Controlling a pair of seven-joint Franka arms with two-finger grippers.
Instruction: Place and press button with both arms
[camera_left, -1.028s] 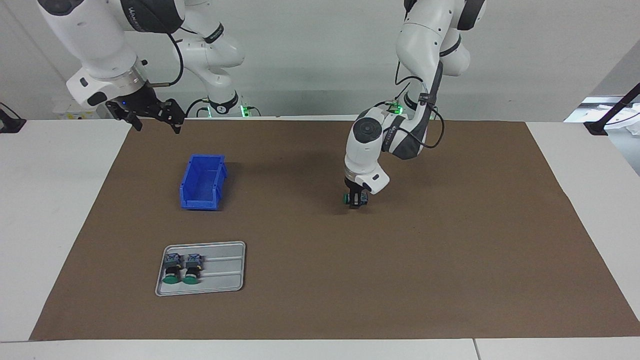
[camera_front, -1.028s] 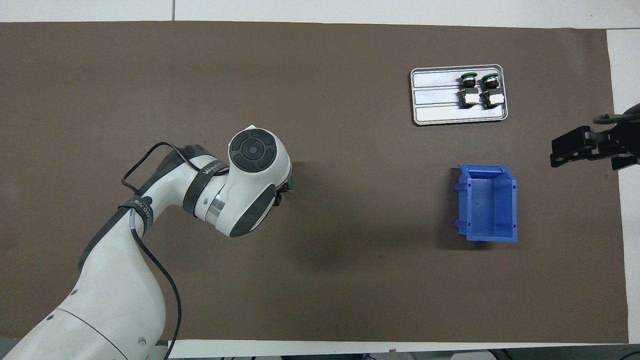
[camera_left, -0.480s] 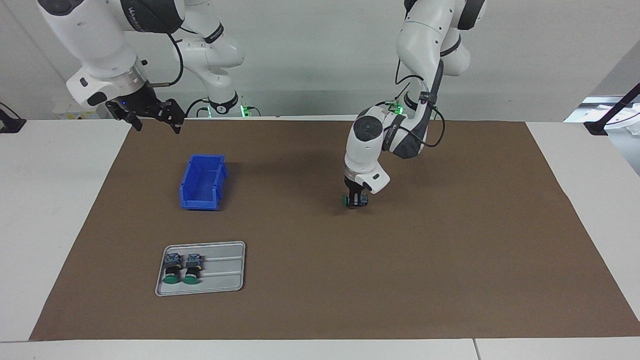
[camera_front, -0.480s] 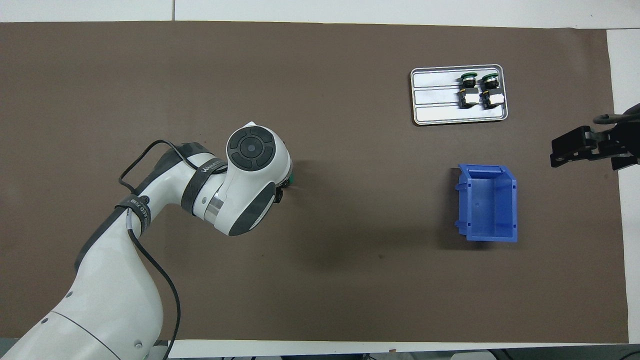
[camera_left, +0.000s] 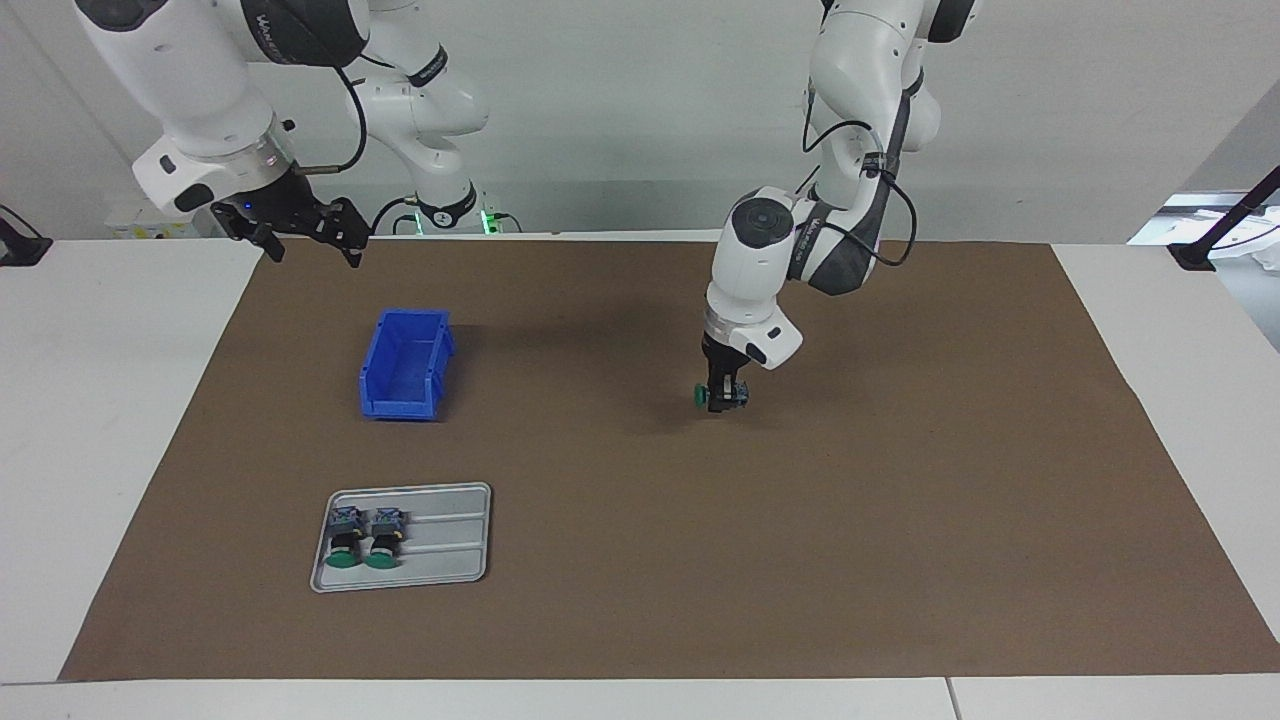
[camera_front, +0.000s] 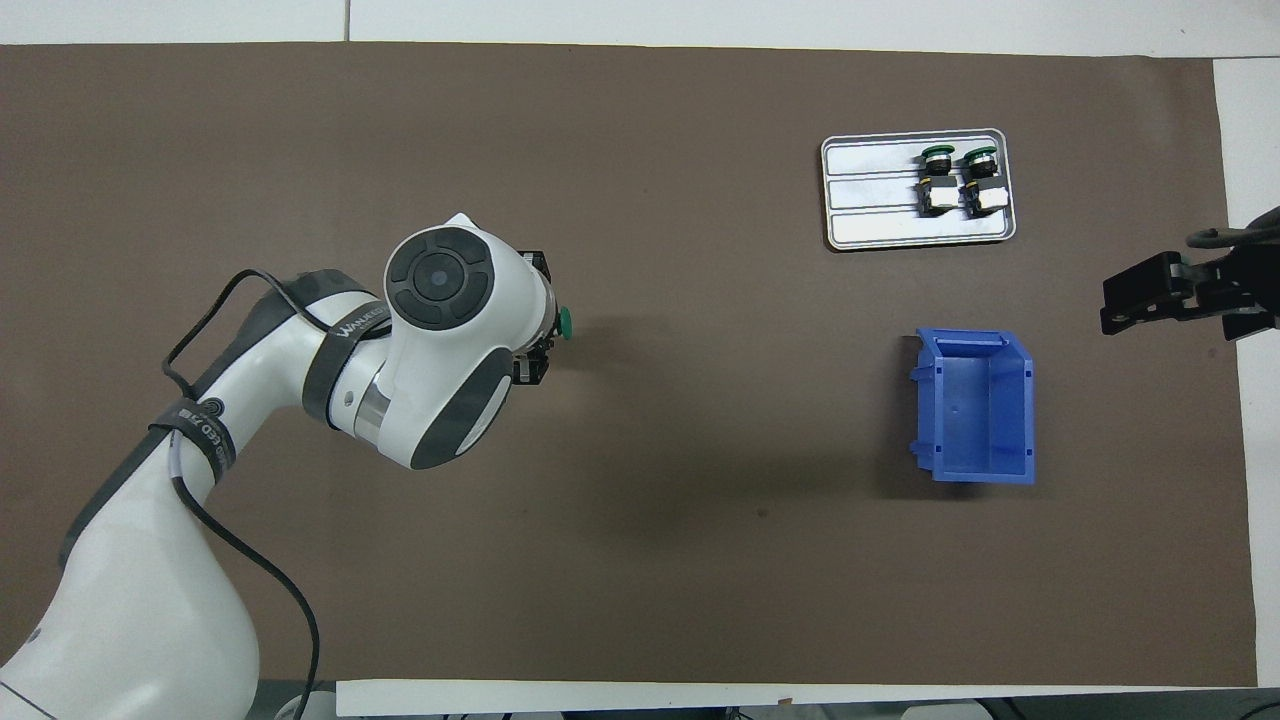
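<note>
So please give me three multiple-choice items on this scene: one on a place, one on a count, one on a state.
1. Where does the blue bin stand?
A. on the tray
B. nearer to the robots than the tray
C. under the left gripper

2. How many buttons lie on the tray?
A. two
B. three
C. none

3. What is the left gripper doing?
A. hanging open and empty
B. pressing a button on the tray
C. holding a button

Answers: 1 B, the bin is higher in the facing view; 2 A, two green caps show there; 3 C, its fingers are shut on the button over the mat.
</note>
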